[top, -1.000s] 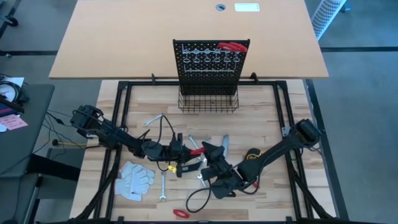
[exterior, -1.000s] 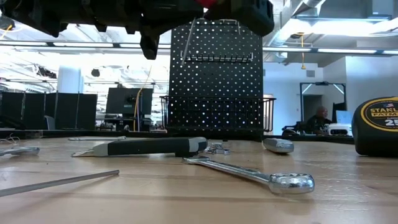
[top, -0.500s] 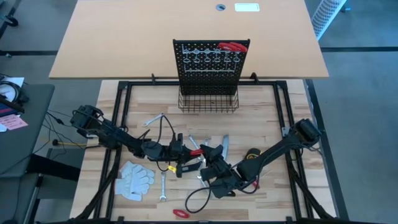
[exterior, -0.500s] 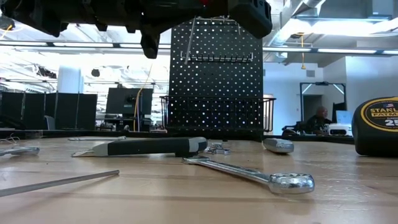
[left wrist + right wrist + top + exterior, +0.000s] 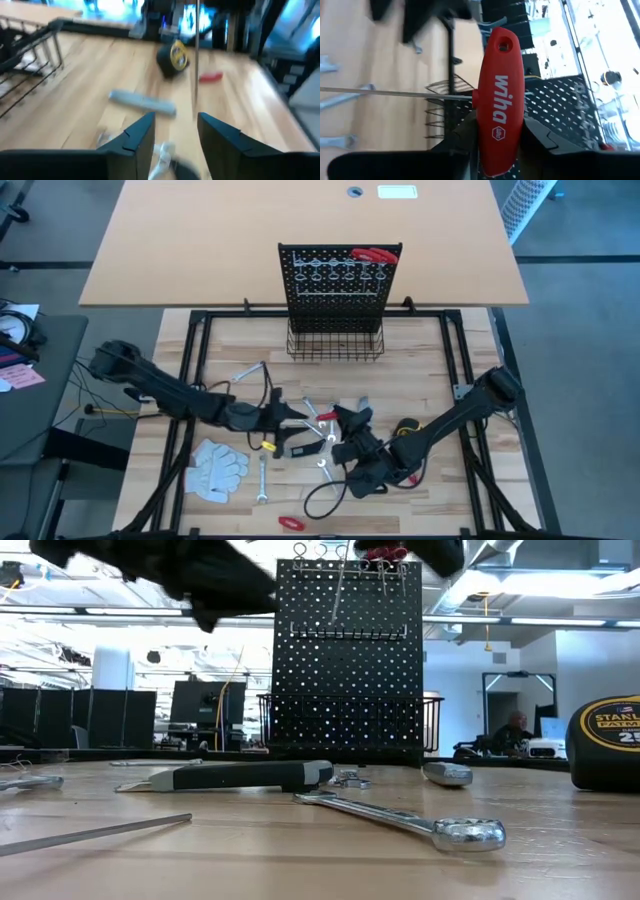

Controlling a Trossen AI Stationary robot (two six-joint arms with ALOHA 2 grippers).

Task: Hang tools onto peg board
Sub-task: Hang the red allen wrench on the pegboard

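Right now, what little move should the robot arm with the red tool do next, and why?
Probably lift the red T-handle tool and carry it toward the peg board. The right gripper is shut on its handle, the left gripper is open and empty, so the handover looks done, and the board stands farther back on the table.

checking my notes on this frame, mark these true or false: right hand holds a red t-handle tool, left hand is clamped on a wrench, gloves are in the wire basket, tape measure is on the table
1. The right hand holds the red T-handle tool. True.
2. The left hand is clamped on a wrench. False: its fingers stand apart with nothing between them.
3. The white gloves lie in the wire basket. False: they lie on the table near its front left.
4. The tape measure sits on the table. True.
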